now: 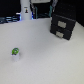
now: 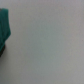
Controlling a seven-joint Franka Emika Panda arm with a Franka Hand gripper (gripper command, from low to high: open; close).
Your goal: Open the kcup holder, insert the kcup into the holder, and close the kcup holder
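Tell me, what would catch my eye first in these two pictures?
Most likely the black kcup holder, a box with two stacked front panels, both shut, toward the exterior view's right and far side of the pale table. Next, the small white kcup with its green lid, standing alone toward that view's left, well apart from the box. The wrist view shows mostly bare pale surface with a blurred teal shape at one edge, a finger of the robot hand.

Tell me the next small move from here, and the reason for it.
Probably bring the arm toward the kcup holder to pull a drawer open first: both front panels look closed, and the kcup stands apart on the table. The gripper is partly visible.
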